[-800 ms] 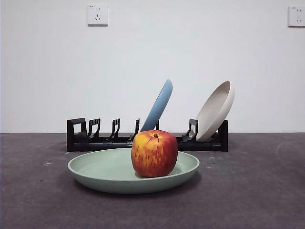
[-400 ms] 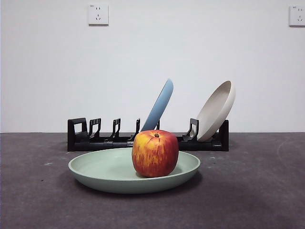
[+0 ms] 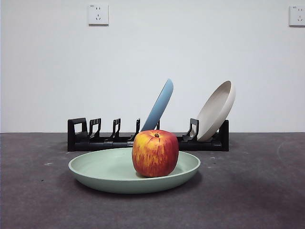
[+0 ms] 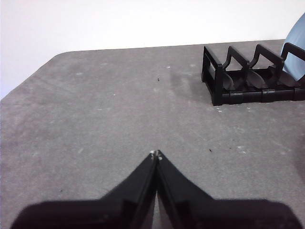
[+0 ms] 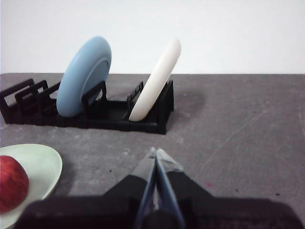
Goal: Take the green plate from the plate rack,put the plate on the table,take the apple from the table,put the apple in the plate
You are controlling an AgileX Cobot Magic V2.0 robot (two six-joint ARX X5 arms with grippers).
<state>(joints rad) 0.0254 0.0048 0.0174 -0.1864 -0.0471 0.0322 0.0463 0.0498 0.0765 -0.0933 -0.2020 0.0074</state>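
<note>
The green plate [image 3: 109, 171] lies flat on the table [image 3: 257, 191] in front of the plate rack [image 3: 95, 138]. The red apple [image 3: 155, 153] stands in the plate, right of its middle. In the right wrist view the plate [image 5: 40, 164] and the apple [image 5: 10, 183] show at the edge, and my right gripper [image 5: 156, 151] is shut and empty, off to their side. My left gripper [image 4: 155, 153] is shut and empty over bare table, away from the rack's end [image 4: 224, 81]. No gripper shows in the front view.
A light blue plate [image 3: 159, 105] and a beige plate [image 3: 217, 110] lean in the rack's slots, also in the right wrist view as blue [image 5: 85, 76] and beige [image 5: 157, 78]. The rack's left slots hold nothing. A white wall stands behind the table.
</note>
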